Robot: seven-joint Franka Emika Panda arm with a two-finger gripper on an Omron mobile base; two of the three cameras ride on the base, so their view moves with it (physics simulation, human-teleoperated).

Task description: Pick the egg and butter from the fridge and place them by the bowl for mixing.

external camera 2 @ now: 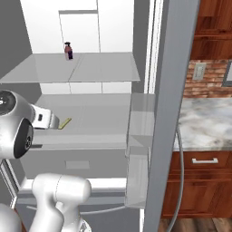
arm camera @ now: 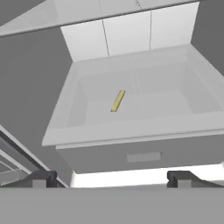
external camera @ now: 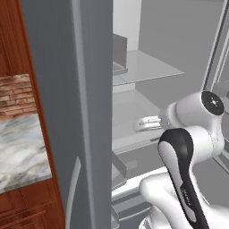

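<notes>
The fridge (external camera 2: pixel 171 68) stands open, its grey doors (external camera: pixel 67 98) swung out on both sides. The butter (arm camera: pixel 117 101), a thin pale yellow stick, lies slantwise on a white tray-like shelf (arm camera: pixel 131 129) low in the fridge, and also shows as the butter (external camera 2: pixel 65 123) just right of my hand. My gripper (arm camera: pixel 112 179) is open, its fingertips (arm camera: pixel 41 179) wide apart with nothing between them, and it hangs in front of and above the butter without touching it. My hand (external camera: pixel 146 123) reaches into the fridge at shelf height. The egg and the bowl are out of view.
A small dark bottle (external camera 2: pixel 69 50) stands on the upper glass shelf (external camera 2: pixel 90 68). A drawer front (arm camera: pixel 143 156) sits under the butter's shelf. Door bins (external camera 2: pixel 138 136) jut out on the right. Marble counters (external camera 2: pixel 208 122) (external camera: pixel 22 147) flank the fridge over wooden cabinets.
</notes>
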